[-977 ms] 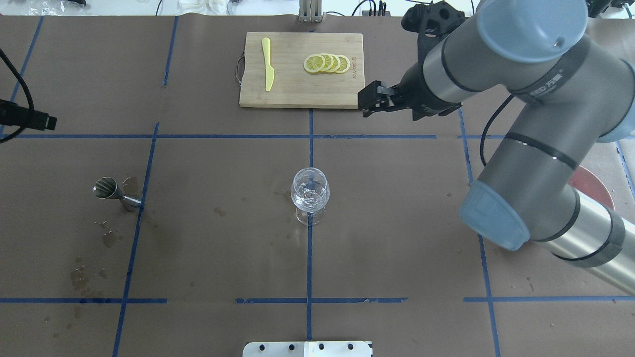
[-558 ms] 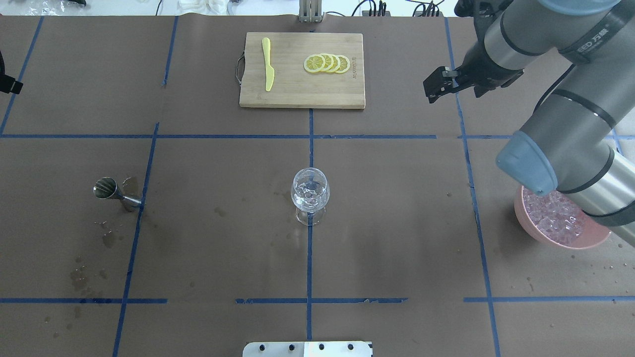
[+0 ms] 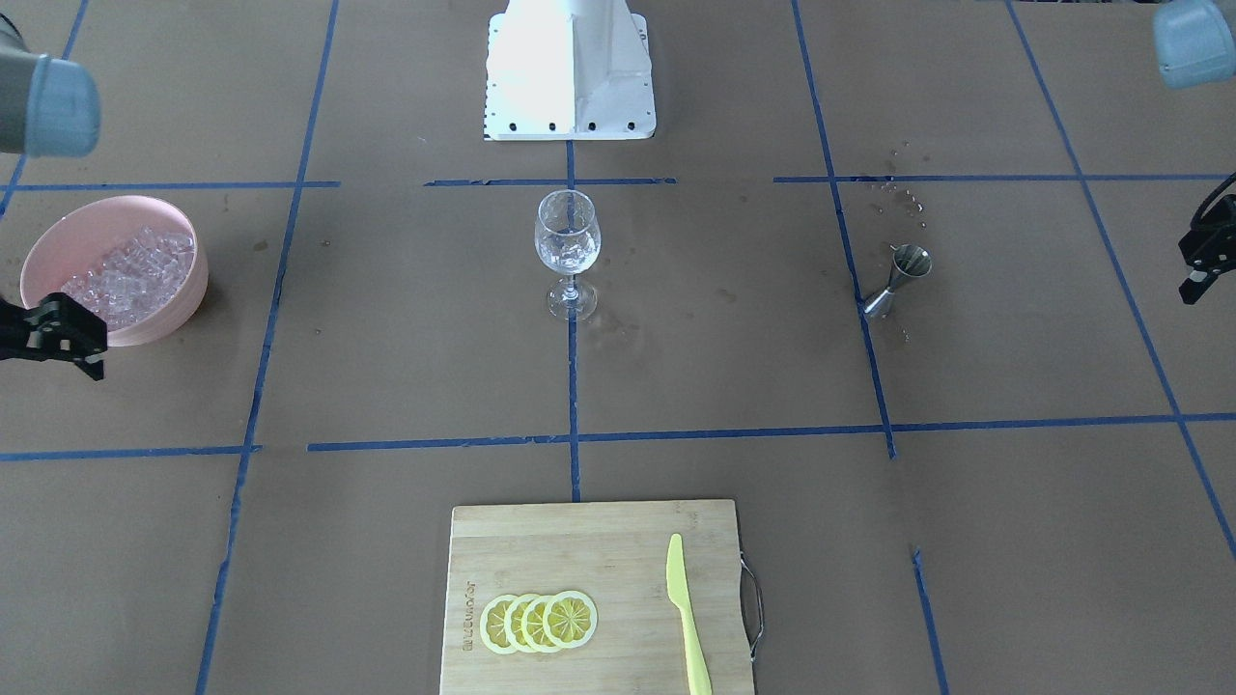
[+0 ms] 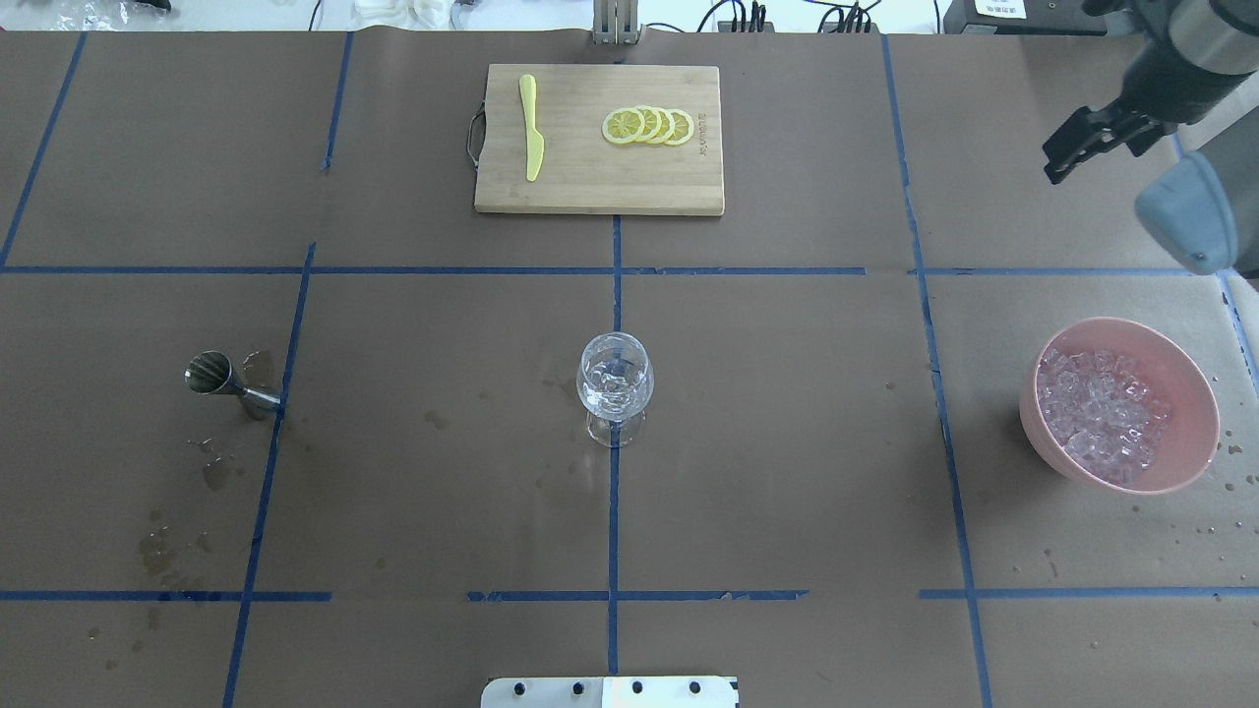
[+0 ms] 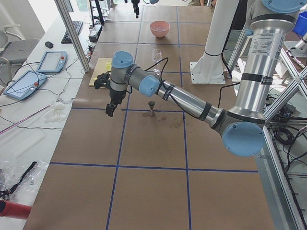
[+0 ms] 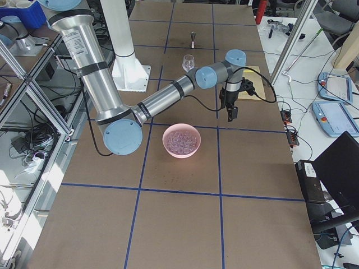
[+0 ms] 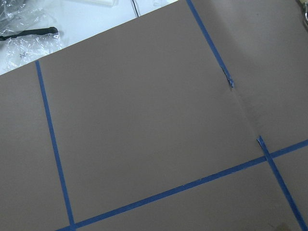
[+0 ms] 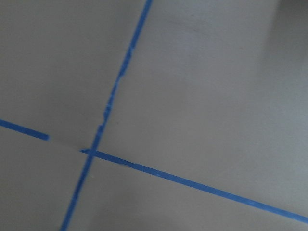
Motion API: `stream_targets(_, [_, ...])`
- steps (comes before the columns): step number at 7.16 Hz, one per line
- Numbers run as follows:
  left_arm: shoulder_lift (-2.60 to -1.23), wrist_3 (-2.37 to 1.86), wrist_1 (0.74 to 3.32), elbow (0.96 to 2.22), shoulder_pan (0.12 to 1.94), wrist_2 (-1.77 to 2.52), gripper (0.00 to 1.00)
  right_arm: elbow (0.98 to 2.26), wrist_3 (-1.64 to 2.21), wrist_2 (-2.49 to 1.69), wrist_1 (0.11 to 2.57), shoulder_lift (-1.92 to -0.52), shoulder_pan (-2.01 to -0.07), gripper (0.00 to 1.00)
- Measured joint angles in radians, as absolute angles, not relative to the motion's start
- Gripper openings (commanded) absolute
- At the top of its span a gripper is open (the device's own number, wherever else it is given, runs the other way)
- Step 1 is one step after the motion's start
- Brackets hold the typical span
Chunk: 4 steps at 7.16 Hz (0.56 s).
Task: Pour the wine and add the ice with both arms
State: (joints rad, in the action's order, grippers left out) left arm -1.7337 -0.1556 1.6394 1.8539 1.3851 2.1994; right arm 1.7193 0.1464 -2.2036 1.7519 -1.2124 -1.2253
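Observation:
A clear stemmed glass point(image 4: 615, 383) stands upright at the table's middle with a few ice cubes in it; any wine in it is too faint to make out. The rest of the ice point(image 4: 1102, 413) is heaped in a pink bowl point(image 4: 1195, 393) at the right. My right gripper point(image 4: 1060, 160) hangs open and empty at the far right, beyond the bowl point(image 3: 188, 290). My left gripper point(image 3: 1195, 272) hovers open and empty near the table's left edge, well outward of a steel jigger point(image 3: 898, 278), which stands upright on the paper.
A wooden cutting board point(image 4: 590, 182) at the far middle carries a yellow plastic knife point(image 4: 531, 128) and several lemon slices point(image 4: 649, 126). Dark wet spots point(image 4: 211, 472) mark the brown paper around the jigger point(image 4: 228, 382). The white pedestal point(image 3: 570, 68) stands on the near side.
My right arm has swung from the cutting board's right edge out to the far right, uncovering the pink bowl. My left gripper has drawn out of the overhead view on the left.

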Motion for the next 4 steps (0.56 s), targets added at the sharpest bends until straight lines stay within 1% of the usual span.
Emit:
stream_targets(2, [-1.698, -0.085, 1.64, 1.813, 1.446, 2.229, 1.0, 1.611, -0.088, -2.295, 1.748, -1.27, -1.37, 1.0])
stream_targets(4, [-1.65, 0.011, 1.642, 1.745, 1.504, 2.29, 1.0, 1.566, -0.218, -2.338, 1.747, -1.329, -1.481, 1.0])
